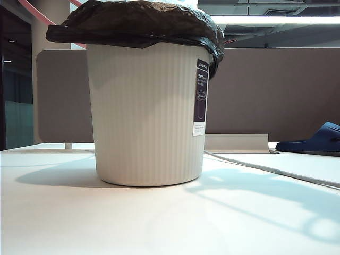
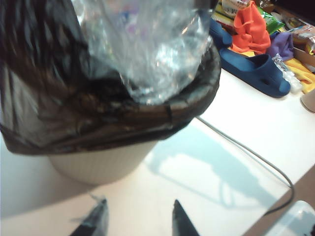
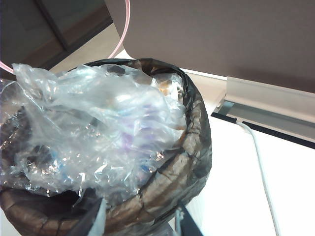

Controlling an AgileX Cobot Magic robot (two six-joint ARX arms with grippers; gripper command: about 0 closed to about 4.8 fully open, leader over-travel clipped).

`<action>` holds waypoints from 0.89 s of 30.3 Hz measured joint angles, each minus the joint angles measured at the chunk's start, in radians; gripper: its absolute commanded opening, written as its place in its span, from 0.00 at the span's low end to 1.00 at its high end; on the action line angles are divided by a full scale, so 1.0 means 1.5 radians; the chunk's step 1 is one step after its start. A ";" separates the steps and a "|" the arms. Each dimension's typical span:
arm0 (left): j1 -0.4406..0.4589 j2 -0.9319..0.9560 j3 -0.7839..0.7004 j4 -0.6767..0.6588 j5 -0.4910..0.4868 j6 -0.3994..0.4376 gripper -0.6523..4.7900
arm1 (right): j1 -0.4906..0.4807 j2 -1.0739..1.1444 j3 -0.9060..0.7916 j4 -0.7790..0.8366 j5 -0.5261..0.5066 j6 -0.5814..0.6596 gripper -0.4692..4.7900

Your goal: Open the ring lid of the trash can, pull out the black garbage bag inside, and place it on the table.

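The cream ribbed trash can point(image 1: 143, 111) stands on the white table point(image 1: 159, 223). The black garbage bag point(image 1: 138, 21) lines it and is folded down over the rim. Crumpled clear plastic point(image 3: 98, 128) fills the bag's mouth. The pink ring lid point(image 1: 33, 11) is off the rim and shows as a thin arc behind the can point(image 3: 125, 29). My left gripper point(image 2: 140, 216) hangs open over bare table beside the can point(image 2: 98, 167), with nothing between its fingers. My right gripper point(image 3: 142, 219) is partly closed, its fingers astride the bag-covered rim point(image 3: 182, 162). Neither gripper shows in the exterior view.
A dark blue slipper point(image 1: 313, 141) lies at the table's right, with a pile of coloured cloths point(image 2: 251, 24) beyond it. A grey cable point(image 2: 246, 152) runs across the table by the can. A brown-grey partition panel point(image 1: 265, 90) stands behind.
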 measured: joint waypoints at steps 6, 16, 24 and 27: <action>0.000 -0.009 -0.059 0.022 -0.003 -0.043 0.42 | 0.000 0.000 0.000 -0.006 0.000 0.000 0.43; 0.000 -0.025 -0.126 0.092 -0.050 -0.085 0.48 | 0.000 0.000 0.000 -0.012 0.000 0.000 0.43; 0.000 -0.026 -0.199 0.227 -0.066 -0.132 0.52 | 0.000 0.000 0.000 -0.017 0.000 0.000 0.43; 0.000 -0.026 -0.222 0.268 -0.089 -0.155 0.61 | 0.000 0.000 0.000 -0.020 0.001 0.000 0.43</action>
